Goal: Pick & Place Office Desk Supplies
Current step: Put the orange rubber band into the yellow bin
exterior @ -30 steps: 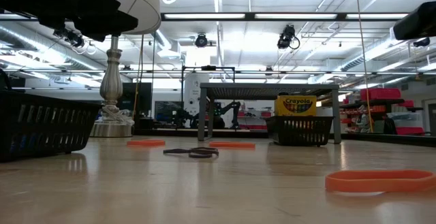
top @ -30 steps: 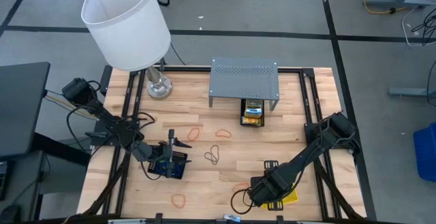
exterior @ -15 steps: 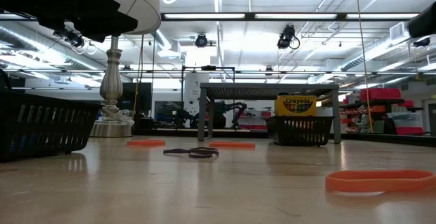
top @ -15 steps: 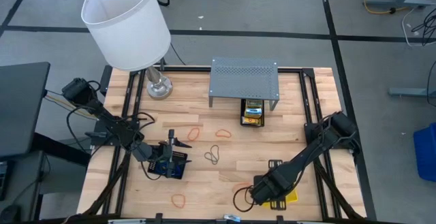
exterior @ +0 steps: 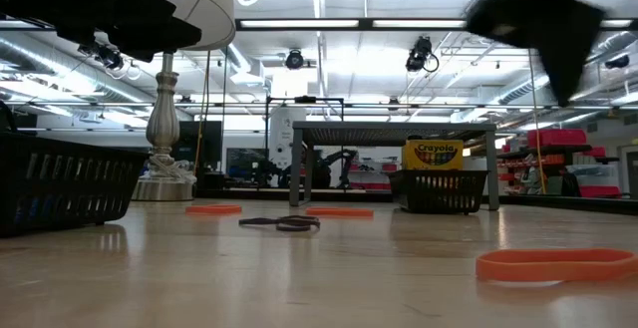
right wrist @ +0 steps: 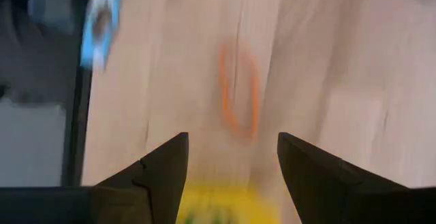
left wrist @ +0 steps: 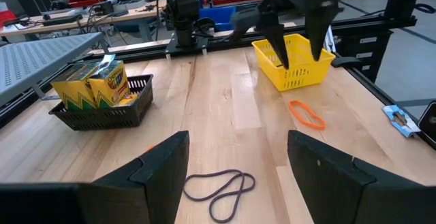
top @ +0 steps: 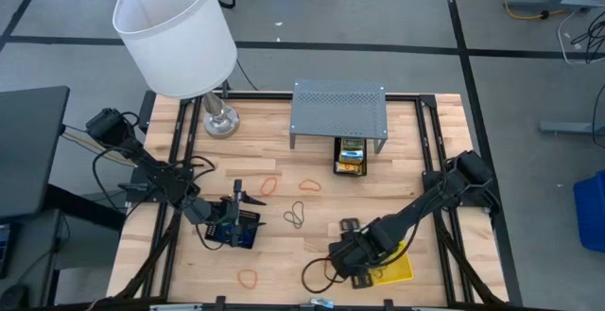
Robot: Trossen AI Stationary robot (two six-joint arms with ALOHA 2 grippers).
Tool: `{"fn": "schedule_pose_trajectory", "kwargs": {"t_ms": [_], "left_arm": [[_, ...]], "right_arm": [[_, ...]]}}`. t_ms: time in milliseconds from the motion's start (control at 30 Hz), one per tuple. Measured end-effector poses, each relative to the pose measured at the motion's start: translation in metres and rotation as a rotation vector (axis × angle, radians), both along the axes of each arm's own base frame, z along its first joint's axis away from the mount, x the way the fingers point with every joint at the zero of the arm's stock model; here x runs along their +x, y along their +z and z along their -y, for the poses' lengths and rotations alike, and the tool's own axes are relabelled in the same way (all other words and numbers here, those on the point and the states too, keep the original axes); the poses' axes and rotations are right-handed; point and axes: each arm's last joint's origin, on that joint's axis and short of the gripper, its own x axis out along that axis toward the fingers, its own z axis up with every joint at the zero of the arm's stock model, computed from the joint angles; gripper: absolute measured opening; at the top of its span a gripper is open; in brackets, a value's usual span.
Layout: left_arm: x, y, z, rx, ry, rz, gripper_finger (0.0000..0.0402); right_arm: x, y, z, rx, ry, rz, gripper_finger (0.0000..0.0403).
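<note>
The wooden worktop point(top: 312, 231) is sitting in a big bright workshop, with a white-shaded lamp point(top: 176, 33) and a grey metal shelf point(top: 338, 109) at the back. The right gripper point(top: 348, 257) is hanging low near the front, right beside the yellow tray point(top: 395, 267), and its jaws are standing wide open with nothing in them. An orange rubber band point(right wrist: 238, 100) is lying flat just ahead of those jaws. The band is thin and floppy, so the jaws may be closing on bare wood and missing it. The arm is also so near the yellow tray that it may be bumping it. The left gripper point(top: 224, 224) is waiting over a black mesh tray point(top: 244, 231), jaws open too. The crayon boxes point(left wrist: 95, 82) are sitting in another black mesh tray point(left wrist: 102, 112) by the shelf.
</note>
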Motion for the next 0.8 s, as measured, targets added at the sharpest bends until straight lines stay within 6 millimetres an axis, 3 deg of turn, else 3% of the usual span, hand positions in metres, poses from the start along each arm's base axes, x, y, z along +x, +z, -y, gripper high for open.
{"fn": "schedule_pose_trajectory", "kwargs": {"t_ms": [167,400,633,733,800], "left_arm": [[0.000,0.000,0.000,0.001,0.007,0.001,0.0252],[0.000,0.001,0.000,-0.004,0.007,0.012,0.0252],[0.000,0.001,0.000,-0.001,0.010,0.013,0.0252],[0.000,0.002,0.000,0.002,0.013,0.013,0.0252],[0.000,0.001,0.000,0.002,0.013,0.013,0.0252]], "right_arm": [[0.024,-0.020,0.002,-0.051,0.075,0.110,0.0231],[0.034,-0.064,-0.003,-0.074,0.150,0.034,0.0231],[0.035,-0.076,-0.009,-0.105,0.128,0.047,0.0227],[0.034,-0.077,-0.010,-0.123,0.106,0.054,0.0194],[0.034,-0.077,-0.011,-0.129,0.102,0.057,0.0152]]}}
